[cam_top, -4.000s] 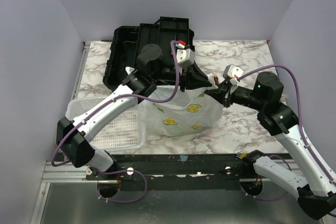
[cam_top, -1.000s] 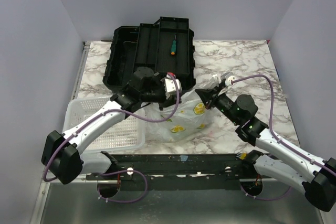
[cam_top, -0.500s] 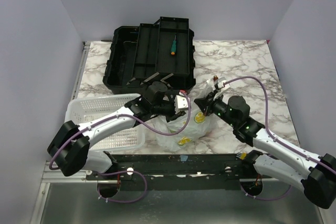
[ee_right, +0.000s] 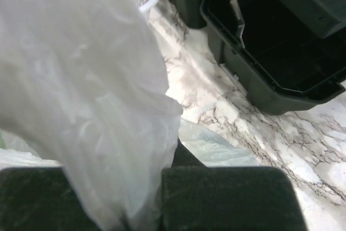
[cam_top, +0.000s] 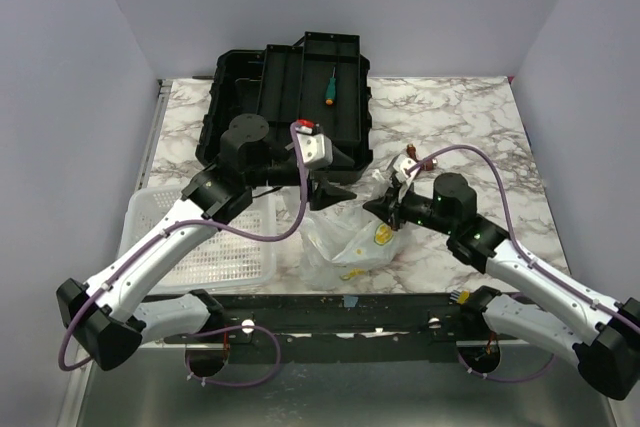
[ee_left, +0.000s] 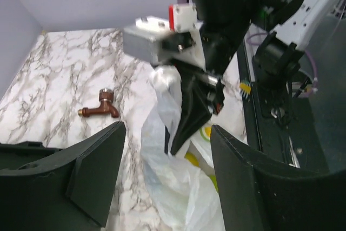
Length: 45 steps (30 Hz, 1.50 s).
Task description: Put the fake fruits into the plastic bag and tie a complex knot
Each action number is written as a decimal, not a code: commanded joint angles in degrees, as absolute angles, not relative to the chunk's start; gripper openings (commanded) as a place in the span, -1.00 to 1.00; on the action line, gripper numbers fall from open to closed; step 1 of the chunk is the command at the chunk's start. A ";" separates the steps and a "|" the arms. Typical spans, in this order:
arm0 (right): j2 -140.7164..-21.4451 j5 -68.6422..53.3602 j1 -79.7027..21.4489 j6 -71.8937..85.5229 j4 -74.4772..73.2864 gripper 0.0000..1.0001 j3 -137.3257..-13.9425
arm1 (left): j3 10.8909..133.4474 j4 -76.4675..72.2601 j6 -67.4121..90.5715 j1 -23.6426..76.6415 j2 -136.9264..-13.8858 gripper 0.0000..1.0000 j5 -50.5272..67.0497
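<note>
Left fingers pulled back, spread, right fingers pinching plastic bag, marble tabletop, lilac walls

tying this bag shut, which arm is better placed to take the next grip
Left, probably: the left tool is open and empty beside the plastic bag, while the right tool is shut on the bag's plastic and would have to let go first.

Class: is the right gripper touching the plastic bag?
Touching. In the right wrist view, film of the plastic bag runs down between the pads of the right gripper, pinched there.
</note>
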<state>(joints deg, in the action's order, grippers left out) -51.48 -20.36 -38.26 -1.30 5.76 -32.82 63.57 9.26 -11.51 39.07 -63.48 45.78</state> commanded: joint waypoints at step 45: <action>-64.31 14.75 -43.95 3.79 28.03 0.00 -27.42 | 69.28 -8.62 23.73 41.88 -73.63 -1.00 30.22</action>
<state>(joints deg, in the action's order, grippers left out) -61.65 12.80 -43.83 7.05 20.88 -33.39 68.34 -7.29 22.26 42.09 -75.02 32.51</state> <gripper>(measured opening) 0.516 0.014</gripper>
